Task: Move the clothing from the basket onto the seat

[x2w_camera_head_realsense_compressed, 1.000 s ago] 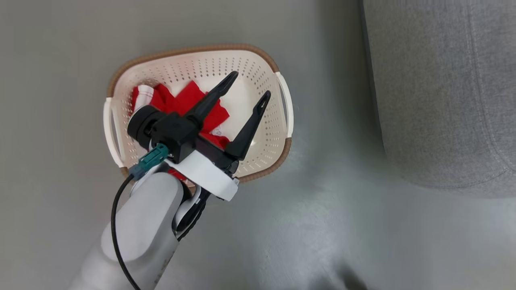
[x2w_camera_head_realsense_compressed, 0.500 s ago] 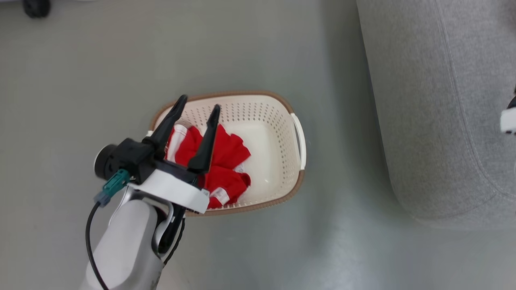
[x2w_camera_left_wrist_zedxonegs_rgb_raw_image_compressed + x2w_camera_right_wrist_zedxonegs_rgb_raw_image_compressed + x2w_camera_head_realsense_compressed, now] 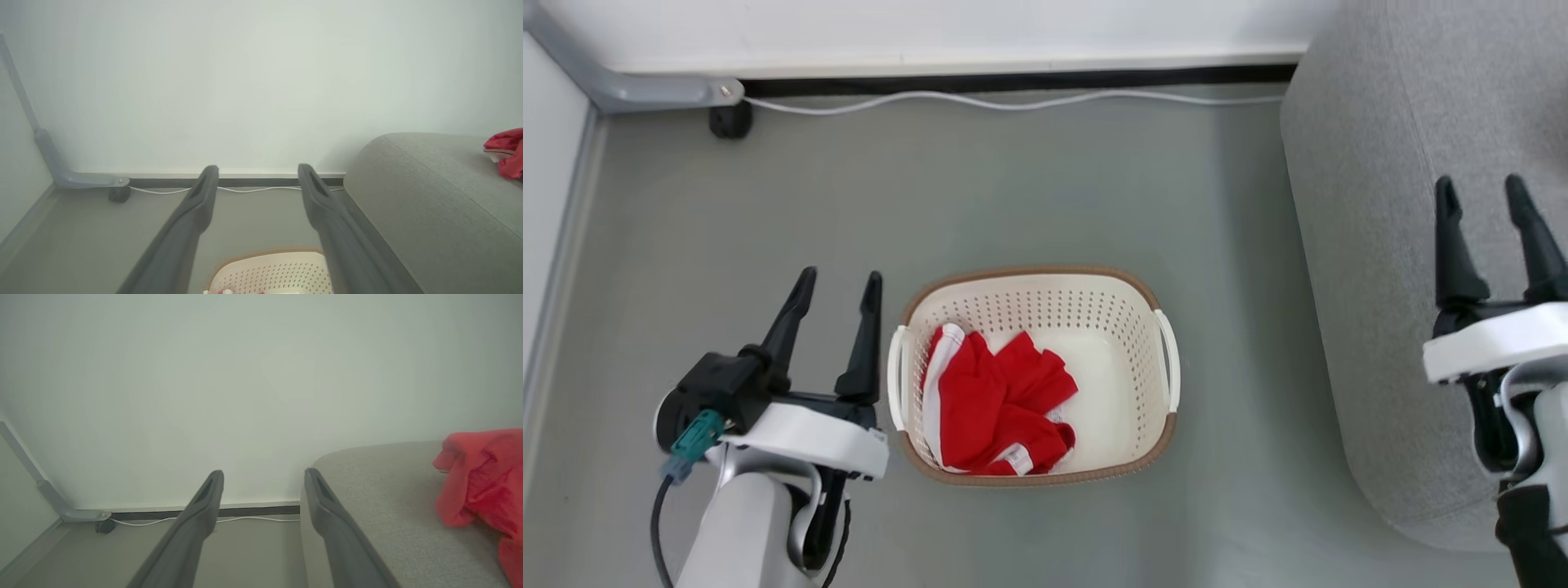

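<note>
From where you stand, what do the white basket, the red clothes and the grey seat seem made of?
The cream-white perforated basket looks like smooth moulded plastic, with neat rows of holes; its brown rim looks woven, perhaps plastic too. The bright red clothing with white trim seems soft thin fabric, crumpled in folds. The large grey sofa looks upholstered in matte, finely textured cloth.

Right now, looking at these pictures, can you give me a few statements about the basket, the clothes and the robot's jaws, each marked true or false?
1. The basket holds red clothes. True.
2. A red garment lies on the sofa. True.
3. The basket stands on the sofa. False: it stands on the floor, beside the sofa.
4. Both sets of jaws are shut on cloth. False: the left jaws and the right jaws stand open and empty.
</note>
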Controlling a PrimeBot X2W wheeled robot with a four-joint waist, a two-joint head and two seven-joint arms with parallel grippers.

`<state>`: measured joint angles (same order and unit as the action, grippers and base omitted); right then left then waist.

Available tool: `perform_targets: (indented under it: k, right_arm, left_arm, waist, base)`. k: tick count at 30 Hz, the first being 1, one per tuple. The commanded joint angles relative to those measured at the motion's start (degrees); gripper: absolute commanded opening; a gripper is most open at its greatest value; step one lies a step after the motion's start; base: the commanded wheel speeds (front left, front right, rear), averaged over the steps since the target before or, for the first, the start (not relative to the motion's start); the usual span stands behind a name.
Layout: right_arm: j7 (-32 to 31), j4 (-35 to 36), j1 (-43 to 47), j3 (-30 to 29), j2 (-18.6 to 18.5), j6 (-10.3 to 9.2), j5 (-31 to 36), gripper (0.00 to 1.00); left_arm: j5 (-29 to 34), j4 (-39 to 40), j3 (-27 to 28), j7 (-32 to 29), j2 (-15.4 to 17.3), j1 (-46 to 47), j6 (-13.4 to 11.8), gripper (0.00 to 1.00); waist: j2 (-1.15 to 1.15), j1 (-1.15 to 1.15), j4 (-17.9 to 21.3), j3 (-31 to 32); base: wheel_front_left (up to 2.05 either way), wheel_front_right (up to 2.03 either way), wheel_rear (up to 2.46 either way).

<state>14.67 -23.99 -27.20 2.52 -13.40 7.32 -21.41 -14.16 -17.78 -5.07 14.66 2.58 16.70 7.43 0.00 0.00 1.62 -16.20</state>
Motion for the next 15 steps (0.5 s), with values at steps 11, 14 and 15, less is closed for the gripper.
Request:
perform_targets:
  k: [11,14,15]
  right_arm:
    - [0.33,4.87,7.95,3.93,1.08,0.17,2.16,1.0]
    - [0.33,5.04,9.94,3.81,2.08,0.17,2.63,1.0]
    - [0.33,4.97,10.56,3.75,2.42,0.17,2.78,1.0]
  left_arm:
    - [2.01,1.73,5.25,0.34,0.33,-4.65,-0.81,1.0]
    - [1.61,1.73,5.35,0.34,0.32,-6.16,-1.21,1.0]
    - [1.59,1.71,5.48,0.34,0.32,-6.69,-1.36,1.0]
  waist:
    - [0.0,0.0,-2.26,5.04]
    - [0.0,0.0,-2.43,6.69]
    - [0.0,0.0,-2.44,7.25]
  base:
    - [0.0,0.0,0.0]
    - [0.0,0.0,0.0]
    - [0.0,0.0,0.0]
